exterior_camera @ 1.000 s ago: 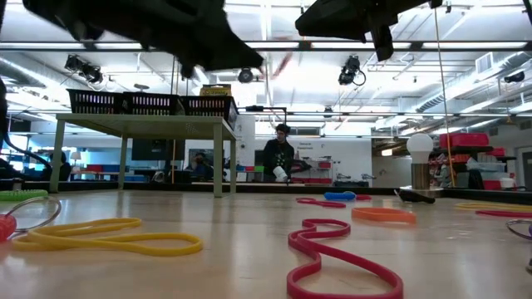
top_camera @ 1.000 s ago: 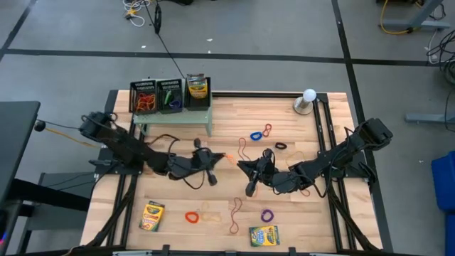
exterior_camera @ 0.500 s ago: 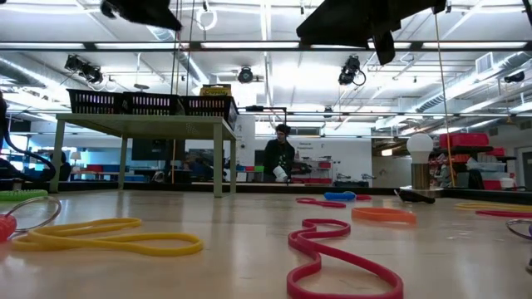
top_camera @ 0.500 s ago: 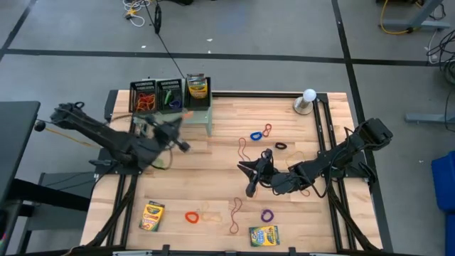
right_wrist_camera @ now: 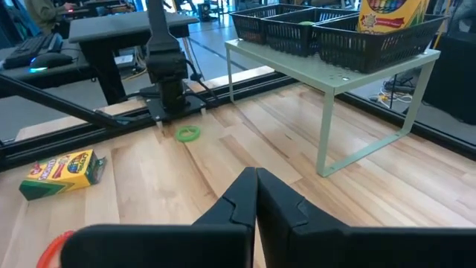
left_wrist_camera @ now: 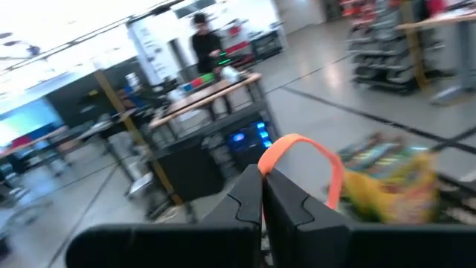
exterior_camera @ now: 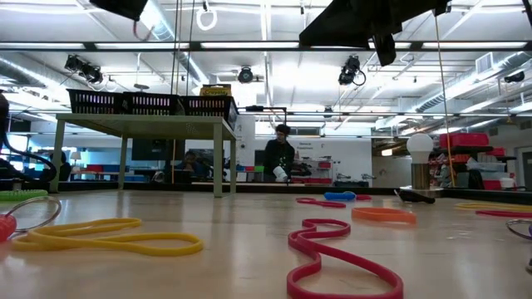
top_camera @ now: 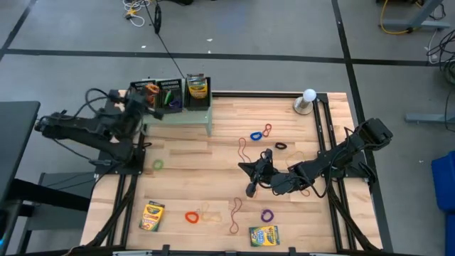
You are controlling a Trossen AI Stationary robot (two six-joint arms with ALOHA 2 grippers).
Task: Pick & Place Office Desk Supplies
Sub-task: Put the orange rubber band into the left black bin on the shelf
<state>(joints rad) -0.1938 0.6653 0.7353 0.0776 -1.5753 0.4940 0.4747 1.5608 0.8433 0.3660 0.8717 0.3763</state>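
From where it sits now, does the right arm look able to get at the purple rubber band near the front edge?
Probably yes. The right hand hangs shut over bare wood, and the purple rubber band lies close by, flat and apart from the crayon box, with nothing between them. The hand would have to open first.

No lettering can be read with certainty; the crayon box (right_wrist_camera: 61, 172) lying near the green rubber band (right_wrist_camera: 188, 134) shows printed wording too small to make out

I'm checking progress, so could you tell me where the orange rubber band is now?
The left gripper's shut fingers pinch the orange rubber band above the leftmost mesh tray, far-left on the table.
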